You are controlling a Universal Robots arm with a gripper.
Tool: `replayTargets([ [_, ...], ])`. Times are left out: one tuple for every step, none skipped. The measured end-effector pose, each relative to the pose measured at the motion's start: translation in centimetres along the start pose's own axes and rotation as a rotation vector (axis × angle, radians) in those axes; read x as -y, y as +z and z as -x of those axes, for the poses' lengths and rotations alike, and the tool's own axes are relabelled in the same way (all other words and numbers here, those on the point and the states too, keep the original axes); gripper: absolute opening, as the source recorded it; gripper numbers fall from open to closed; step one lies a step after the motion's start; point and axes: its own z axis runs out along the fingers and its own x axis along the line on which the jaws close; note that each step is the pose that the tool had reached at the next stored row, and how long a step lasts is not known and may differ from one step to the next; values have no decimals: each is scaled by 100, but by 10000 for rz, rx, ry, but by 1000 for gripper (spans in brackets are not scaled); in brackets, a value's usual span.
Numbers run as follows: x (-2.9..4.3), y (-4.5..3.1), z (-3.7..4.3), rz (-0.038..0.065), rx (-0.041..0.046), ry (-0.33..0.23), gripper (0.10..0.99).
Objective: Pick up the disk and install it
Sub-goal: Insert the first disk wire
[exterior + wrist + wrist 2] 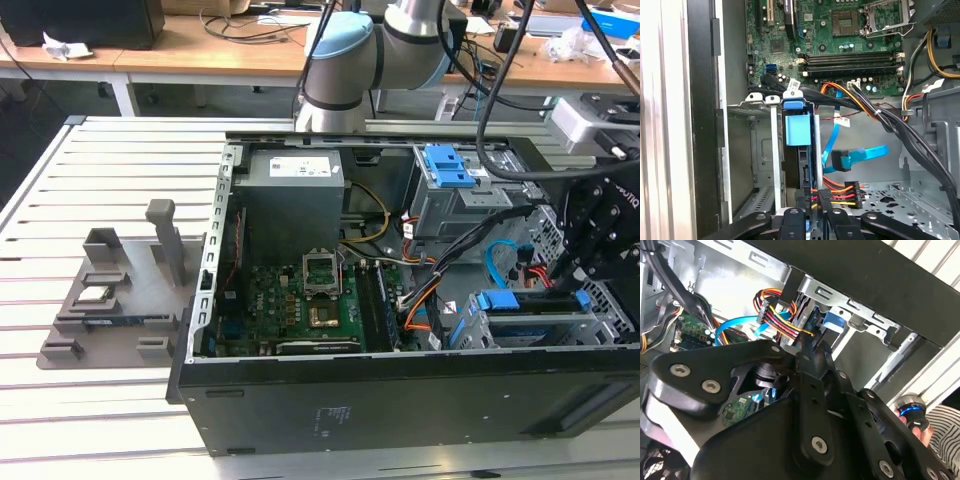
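Currently the disk (pixel 530 300) sits edge-up in the drive bay at the front corner of the open computer case (pixel 400 400), toward the exterior view's right. Its blue plastic bracket shows along the top edge. The gripper (pixel 568 272) hangs directly beside it, black and angular.

In the first wrist view the disk (pixel 797 130) appears edge-on between two thin grey metal rails, and its blue tab is smooth and square. The gripper (pixel 817 202) is at the disk's near end, beside a connector with red, yellow and black wires (pixel 840 190). A flat blue data cable (pixel 860 155) lies loose in the bay next to it. This view also shows the green motherboard (pixel 840 40) with its empty socket and memory slots.

In the second wrist view the fingers (pixel 807 370) are drawn narrow, forming one slim black bar. Their tip reaches the wire bundle close to the blue bracket (pixel 832 320). Whether they touch the disk cannot be told. A round device with a blue glowing ring (pixel 912 412) appears outside the case beside a striped sleeve (pixel 945 422).

Only the exterior view shows the grey power supply box (pixel 295 200) with its white sticker, the print of which is too small to read. It likewise shows the grey metal cage (pixel 450 190) with a blue latch, and a grey moulded fixture (pixel 110 300) on the slatted surface (pixel 100 180).
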Motion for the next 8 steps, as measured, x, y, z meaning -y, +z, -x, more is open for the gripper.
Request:
replayTargets([
  [-2, -27, 7, -2, -18, 1, 231],
  [-3, -49, 9, -2, -30, 2, 165],
  [-4, -84, 10, -2, -37, 2, 106],
  [-6, -139, 11, -3, -41, 2, 106],
  [-10, -237, 10, -3, -46, 2, 106],
  [-11, -278, 8, -3, -45, 2, 106],
  [-12, -308, 7, -3, -44, 3, 106],
  [-13, -351, 5, -3, -46, 2, 106],
])
